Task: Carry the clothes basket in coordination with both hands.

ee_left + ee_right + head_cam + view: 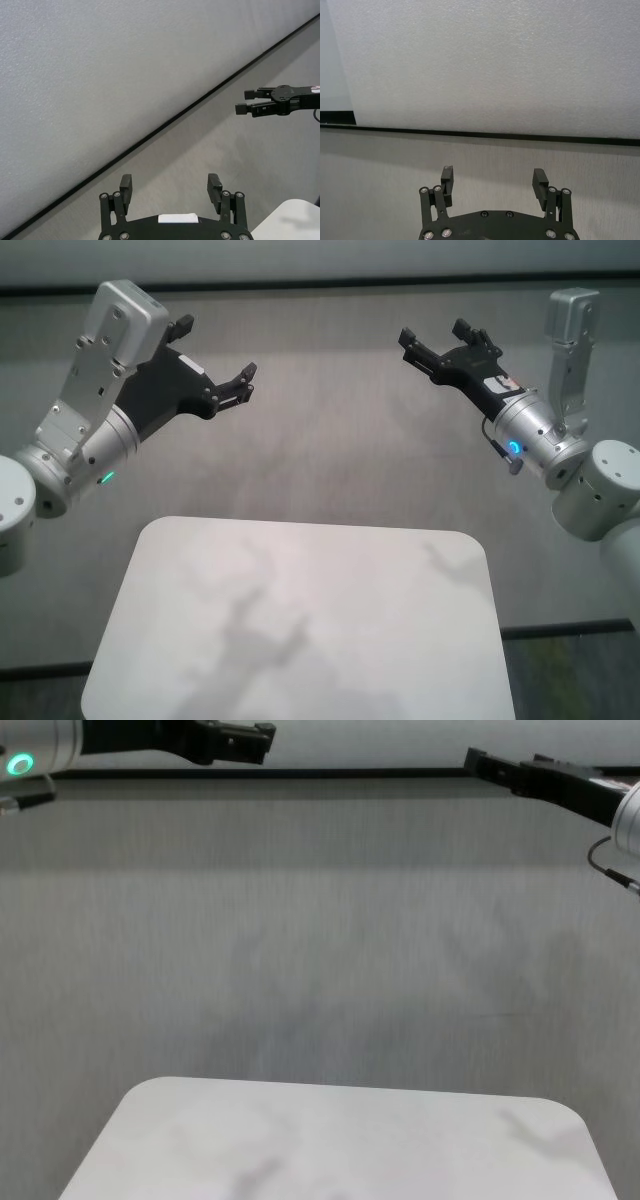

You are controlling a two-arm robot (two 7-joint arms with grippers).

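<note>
The clothes basket is out of view in every frame. My left gripper (215,355) is open and empty, held high in the air at the left in front of the wall beyond the table; it also shows in the left wrist view (170,185) and the chest view (250,740). My right gripper (437,340) is open and empty, held high at the right at about the same height, pointing toward the left one. It shows in the right wrist view (492,177), the chest view (490,765) and, farther off, the left wrist view (246,101).
A white table with rounded corners (300,620) stands in front of me with nothing on it; it also shows in the chest view (340,1140). A grey wall panel stands beyond it, with a black strip and a paler panel above.
</note>
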